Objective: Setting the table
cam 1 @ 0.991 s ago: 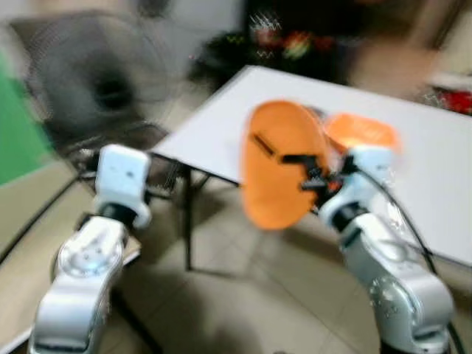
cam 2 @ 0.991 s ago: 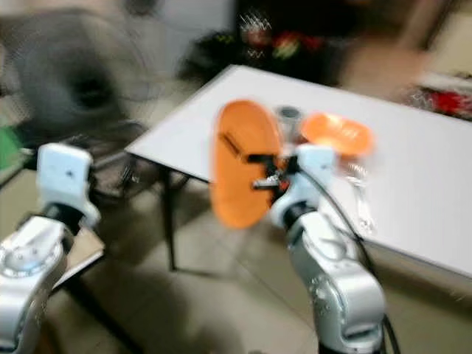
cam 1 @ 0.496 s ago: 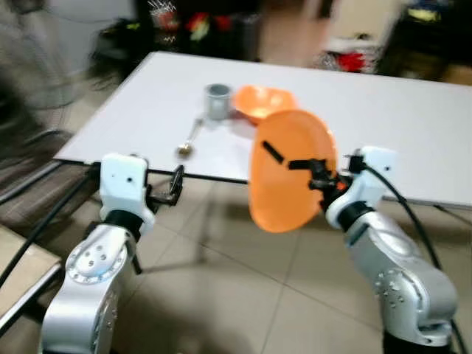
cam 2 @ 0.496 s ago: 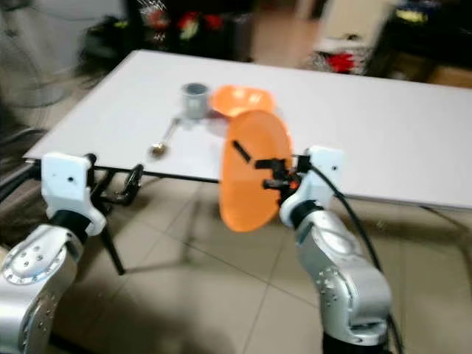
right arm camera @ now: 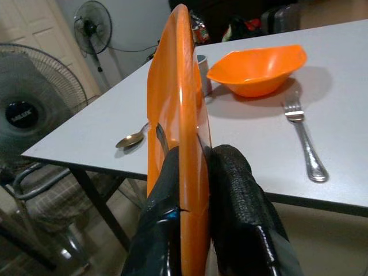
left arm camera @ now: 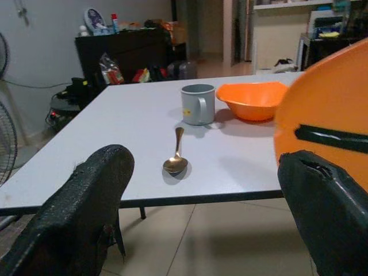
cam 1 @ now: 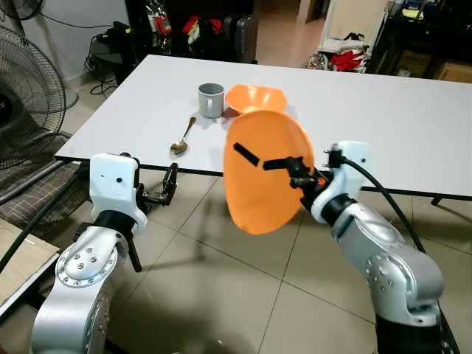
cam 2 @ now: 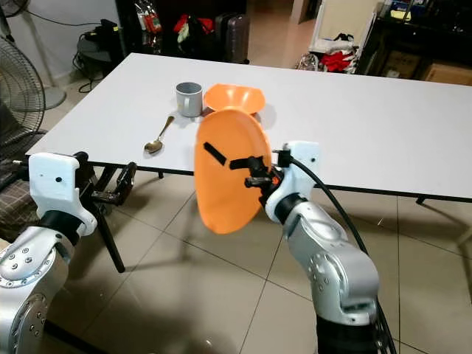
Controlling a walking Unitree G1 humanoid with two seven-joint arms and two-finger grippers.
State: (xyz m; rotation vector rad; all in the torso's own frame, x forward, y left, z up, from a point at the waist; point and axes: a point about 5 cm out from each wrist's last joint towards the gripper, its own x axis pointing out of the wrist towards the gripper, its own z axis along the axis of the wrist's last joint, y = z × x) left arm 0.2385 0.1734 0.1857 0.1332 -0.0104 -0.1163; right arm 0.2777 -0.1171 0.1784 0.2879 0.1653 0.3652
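The right gripper (cam 1: 284,161) holds an orange plate (cam 1: 262,173) upright on its edge, in front of the near edge of the white counter (cam 1: 413,133) and above the tiled floor (cam 1: 221,295); its jaws are clamped on the plate's rim, one black finger on each face, as the right wrist view shows plainly. The plate is clear of the counter and touches nothing but the fingers (right arm camera: 233,190). On the counter behind it sits an orange bowl (cam 1: 254,97), with a grey mug (cam 1: 210,99) just beside it on the robot's left. A spoon (cam 1: 181,138) lies nearer the counter's front edge, apart from the mug. In the right wrist view a fork (right arm camera: 305,135) lies on the counter next to the bowl, on the side away from the mug. The left gripper (cam 1: 168,188) is held above the counter's height, out in front of its front edge and near its corner, with its jaws apart and nothing between them. A standing fan (cam 1: 26,88) is off to the robot's left.
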